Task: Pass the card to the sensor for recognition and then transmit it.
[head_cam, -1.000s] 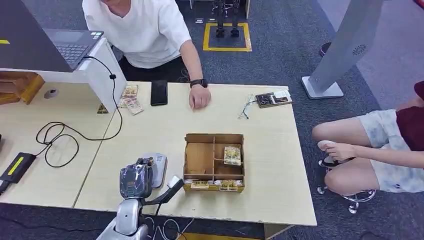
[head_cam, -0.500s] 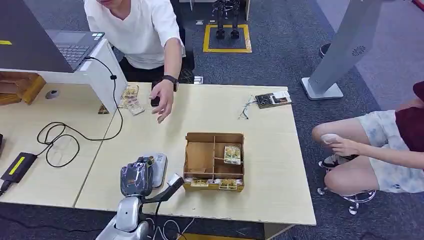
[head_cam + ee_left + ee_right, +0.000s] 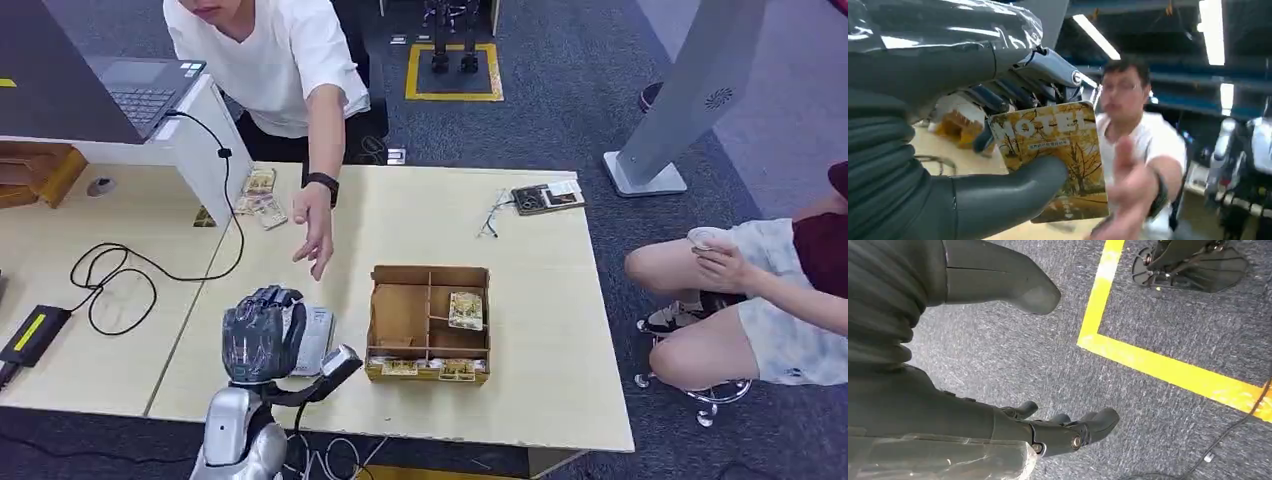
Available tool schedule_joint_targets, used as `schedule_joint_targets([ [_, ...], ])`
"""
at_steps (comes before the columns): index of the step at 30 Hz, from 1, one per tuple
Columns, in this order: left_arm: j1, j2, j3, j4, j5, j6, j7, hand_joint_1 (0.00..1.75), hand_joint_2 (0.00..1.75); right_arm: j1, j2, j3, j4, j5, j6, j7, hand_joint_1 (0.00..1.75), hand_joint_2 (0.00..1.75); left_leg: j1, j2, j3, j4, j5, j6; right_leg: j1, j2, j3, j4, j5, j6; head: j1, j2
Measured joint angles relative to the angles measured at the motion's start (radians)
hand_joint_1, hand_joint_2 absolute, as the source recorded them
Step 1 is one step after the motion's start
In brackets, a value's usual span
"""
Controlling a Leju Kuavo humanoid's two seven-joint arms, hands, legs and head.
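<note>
currently the left hand [image 3: 973, 145] pinches the card [image 3: 1050, 155] between thumb and fingers, raised above the sensor [image 3: 315, 338] at the near table [image 3: 540, 400] edge. judged step: handover, recognition likely done. a person's hand [image 3: 315, 235] reaches toward it; next move calls for extending the card and loosening the pinch only once it is taken. right hand [image 3: 1048, 432] hangs over grey carpet, fingers loosely curled, holding nothing. a sorting box [image 3: 428, 322] sits beside the sensor.

Even, bright overhead light falls on the pale wooden table [image 3: 560, 330], with soft, faint shadows. In the left wrist view, long ceiling strip lights [image 3: 1095, 35] glare white, and the person's reaching hand [image 3: 1130, 192] is smeared by motion blur. The grey carpet [image 3: 1168, 325] looks sharp.
</note>
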Motion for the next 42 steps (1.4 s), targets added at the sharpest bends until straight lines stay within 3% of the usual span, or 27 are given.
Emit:
schedule_joint_targets([
  [5, 0.010, -0.034, 0.114, -0.171, 0.192, 0.000, -0.166, 1.50, 1.75, 0.002, 0.000, 0.000, 0.000, 0.000, -0.003, 0.002, 0.00, 1.75, 0.001, 0.001, 0.000, 0.000, -0.001, 0.001, 0.000, 0.001, -0.002, 0.000, 0.000, 0.000, 0.000, 0.000],
  [8, 0.017, -0.035, 0.141, -0.228, 0.207, 0.000, -0.182, 1.75, 1.75, 0.001, 0.000, 0.000, 0.000, 0.000, -0.003, 0.002, 0.00, 1.75, 0.001, 0.001, 0.000, 0.000, -0.001, 0.001, 0.000, 0.001, -0.002, 0.000, -0.001, -0.001, 0.000, 0.000],
  [12, 0.020, -0.035, 0.158, -0.288, 0.267, -0.001, -0.230, 1.75, 1.75, 0.002, 0.000, 0.000, 0.000, 0.000, -0.004, 0.002, 0.00, 1.75, 0.001, 0.001, -0.001, 0.000, -0.001, 0.000, 0.000, 0.001, -0.002, 0.000, -0.001, -0.001, 0.000, 0.000],
  [16, 0.020, -0.035, 0.158, -0.334, 0.267, -0.001, -0.235, 1.75, 1.75, 0.002, 0.000, 0.000, 0.000, 0.003, -0.003, 0.000, 0.00, 1.75, 0.001, 0.001, -0.001, 0.000, -0.001, 0.000, 0.000, 0.001, -0.002, 0.000, -0.001, -0.001, 0.000, 0.000],
  [30, 0.016, -0.036, 0.158, -0.355, 0.153, -0.002, -0.187, 1.75, 1.75, 0.000, 0.000, 0.000, 0.000, 0.024, -0.003, -0.003, 0.00, 1.75, 0.001, 0.001, -0.001, 0.000, -0.001, 0.000, 0.000, 0.001, -0.003, 0.000, -0.001, 0.000, 0.000, 0.000],
  [34, 0.011, -0.037, 0.158, -0.340, 0.073, -0.002, -0.127, 1.75, 1.75, -0.002, 0.000, 0.000, 0.000, 0.041, -0.003, -0.005, 0.00, 1.75, 0.001, 0.002, -0.001, 0.000, -0.001, 0.000, 0.000, 0.001, -0.003, 0.000, -0.001, -0.001, 0.000, 0.000],
  [39, -0.010, -0.038, 0.143, -0.281, -0.039, -0.002, -0.019, 1.50, 1.75, -0.005, 0.000, 0.000, 0.002, 0.042, -0.003, -0.006, 0.00, 1.75, 0.001, 0.002, -0.001, 0.000, -0.001, 0.000, 0.000, 0.001, -0.003, 0.000, 0.000, 0.000, 0.000, 0.000],
  [42, -0.022, -0.038, 0.122, -0.237, -0.065, -0.002, 0.035, 1.48, 1.75, -0.006, 0.000, 0.000, 0.002, 0.042, -0.003, -0.006, 0.00, 1.75, 0.001, 0.002, -0.001, 0.000, -0.001, 0.001, 0.000, 0.001, -0.003, 0.000, 0.000, 0.000, 0.000, 0.000],
])
